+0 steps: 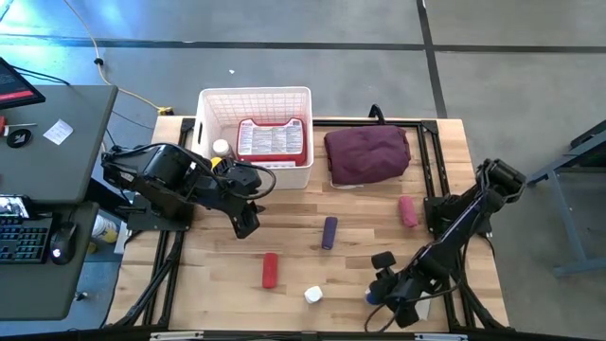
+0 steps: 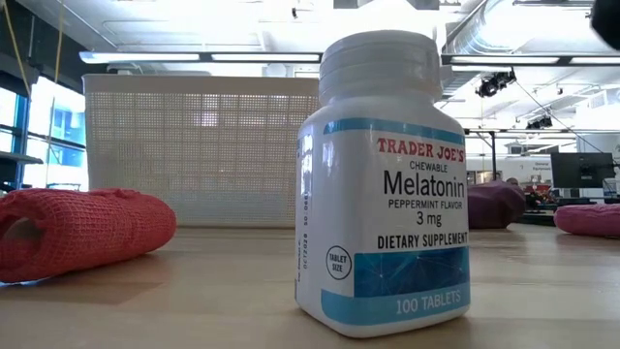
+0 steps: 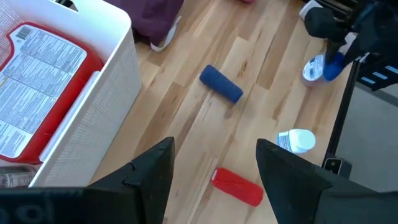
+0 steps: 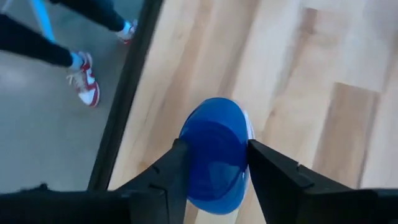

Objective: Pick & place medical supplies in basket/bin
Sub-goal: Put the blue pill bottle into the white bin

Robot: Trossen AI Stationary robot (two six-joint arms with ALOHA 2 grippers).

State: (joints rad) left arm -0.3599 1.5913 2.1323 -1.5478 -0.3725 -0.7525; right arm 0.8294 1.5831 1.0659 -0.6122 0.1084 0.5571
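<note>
The white lattice basket [image 1: 254,102] stands at the table's far side. It holds the red first-aid case [image 1: 273,140] and a small bottle [image 1: 221,148]. On the wood lie a pink cylinder [image 1: 408,210], a purple one [image 1: 329,232], a red one [image 1: 271,269] and a white Melatonin bottle [image 1: 313,295], which stands upright in the low view [image 2: 383,184]. My left gripper [image 1: 248,225] hangs open just in front of the basket, above the table. My right gripper [image 1: 377,296] is at the near edge, part open over a small blue-topped white item [image 4: 214,155]. My right gripper holds its two fingers open about the blue-topped item, one on each side of the round blue top [image 4: 211,134]. The fingers come from above, pointing steeply down. Whether the item is lifted clear of the wood cannot be told.
A maroon cloth bundle [image 1: 367,153] lies right of the basket. A desk with a keyboard and mouse [image 1: 38,237] stands left of the table. A person's legs and red-white shoes [image 4: 84,81] show on the floor past the table's edge. Bare wood lies between the scattered cylinders.
</note>
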